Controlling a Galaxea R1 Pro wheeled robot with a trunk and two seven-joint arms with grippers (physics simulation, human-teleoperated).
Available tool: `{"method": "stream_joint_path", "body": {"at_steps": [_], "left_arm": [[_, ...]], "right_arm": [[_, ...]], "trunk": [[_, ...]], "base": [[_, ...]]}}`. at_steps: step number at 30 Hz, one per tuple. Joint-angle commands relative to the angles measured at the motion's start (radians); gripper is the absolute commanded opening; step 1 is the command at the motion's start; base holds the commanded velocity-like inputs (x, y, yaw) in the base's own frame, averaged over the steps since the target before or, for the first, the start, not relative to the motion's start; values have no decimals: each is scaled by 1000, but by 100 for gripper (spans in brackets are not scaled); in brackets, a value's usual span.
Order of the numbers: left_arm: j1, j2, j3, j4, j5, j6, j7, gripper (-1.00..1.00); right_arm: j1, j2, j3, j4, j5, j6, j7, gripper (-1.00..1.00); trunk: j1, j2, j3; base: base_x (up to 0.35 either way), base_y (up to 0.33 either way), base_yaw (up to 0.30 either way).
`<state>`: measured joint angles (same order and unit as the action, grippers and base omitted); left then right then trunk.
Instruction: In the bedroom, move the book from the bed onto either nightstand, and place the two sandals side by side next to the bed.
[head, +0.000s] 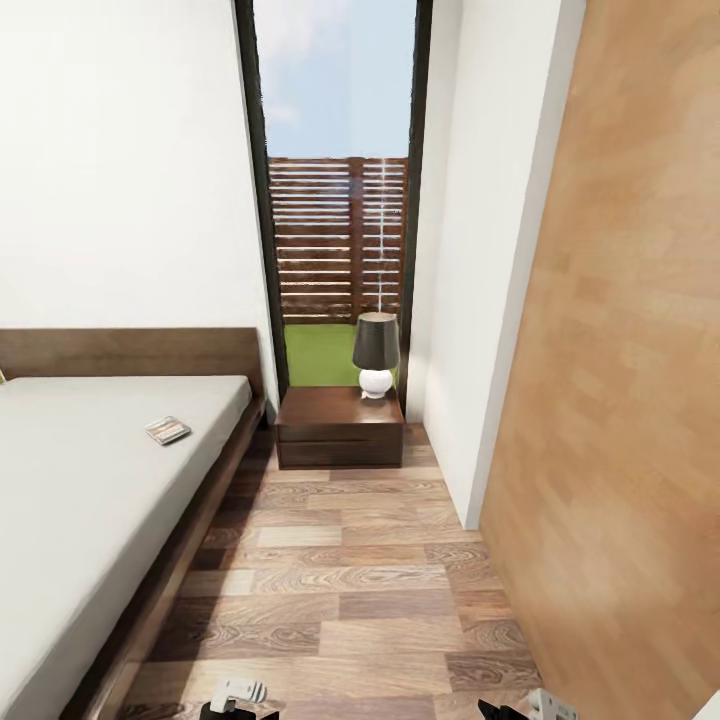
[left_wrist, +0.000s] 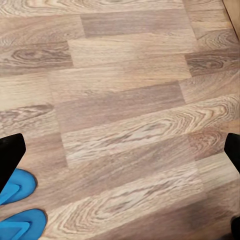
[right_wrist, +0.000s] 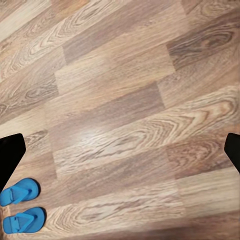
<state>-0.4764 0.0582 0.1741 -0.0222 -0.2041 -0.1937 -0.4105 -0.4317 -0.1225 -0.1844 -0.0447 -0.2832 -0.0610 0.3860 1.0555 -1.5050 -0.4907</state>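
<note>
— Where's your small dark paperback book (head: 168, 430)?
— On the off-white mattress of the dark-framed bed (head: 120, 352), near its headboard; glossy two-drawer nightstand (head: 340, 428) just beside the bed.
— Grippers?
— Left gripper (left_wrist: 120, 150), right gripper (right_wrist: 120, 150): both spread wide, empty, over plank floor (left_wrist: 125, 100); bright blue sandals (right_wrist: 21, 206) side by side.

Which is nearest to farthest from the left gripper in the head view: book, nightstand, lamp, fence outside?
1. book, on the bed, ahead and left of the left gripper.
2. nightstand, on the floor past the bed's head end.
3. lamp, on the nightstand's back right.
4. fence, outside beyond the window.
</note>
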Motion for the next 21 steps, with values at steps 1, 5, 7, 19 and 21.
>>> {"method": "stream_joint_path", "body": {"at_steps": [1, 5, 7, 19, 21], "left_arm": [[-1, 0, 8, 1, -10, -4, -2, 100], [-1, 0, 8, 1, -10, -4, -2, 100], [-1, 1, 8, 1, -10, -4, -2, 100], [-1, 1, 8, 1, -9, -4, -1, 100], [-1, 1, 8, 1, -9, -4, -1, 100]], "right_arm": [[-1, 0, -4, 2, -4, -2, 5, 100], [-1, 0, -4, 2, -4, -2, 5, 100], [-1, 0, -4, 2, -4, -2, 5, 100], [-1, 0, -4, 2, -4, -2, 4, 100], [-1, 0, -4, 2, -4, -2, 4, 100]], "trunk": [[0, -1, -1], [0, -1, -1], [0, -1, -1], [0, -1, -1], [0, -1, -1]], "base": [[0, -10, 0], [3, -4, 0], [85, -8, 0], [275, -66, 0], [306, -82, 0]]}}
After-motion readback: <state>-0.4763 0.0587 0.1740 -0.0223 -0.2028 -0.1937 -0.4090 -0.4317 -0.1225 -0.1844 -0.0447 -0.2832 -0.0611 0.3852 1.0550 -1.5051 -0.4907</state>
